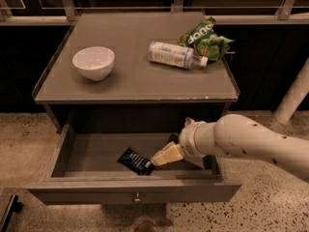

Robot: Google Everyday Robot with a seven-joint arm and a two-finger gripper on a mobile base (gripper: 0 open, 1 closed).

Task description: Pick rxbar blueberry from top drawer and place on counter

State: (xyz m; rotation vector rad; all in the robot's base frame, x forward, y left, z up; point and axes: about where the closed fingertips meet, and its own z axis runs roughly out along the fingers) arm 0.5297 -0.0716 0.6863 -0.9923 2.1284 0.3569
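The top drawer (133, 191) is pulled open below the counter (135, 76). The rxbar blueberry (133, 160), a small dark wrapper, lies flat on the drawer floor near the front middle. My gripper (161, 157) reaches in from the right on a white arm, low inside the drawer, with its pale fingers (166, 154) pointing left and their tips right at the bar's right end. I cannot tell whether they touch the bar.
On the counter stand a white bowl (93, 62) at the left, a white plastic bottle (174, 55) lying on its side and a green chip bag (206, 37) at the back right. Speckled floor surrounds the cabinet.
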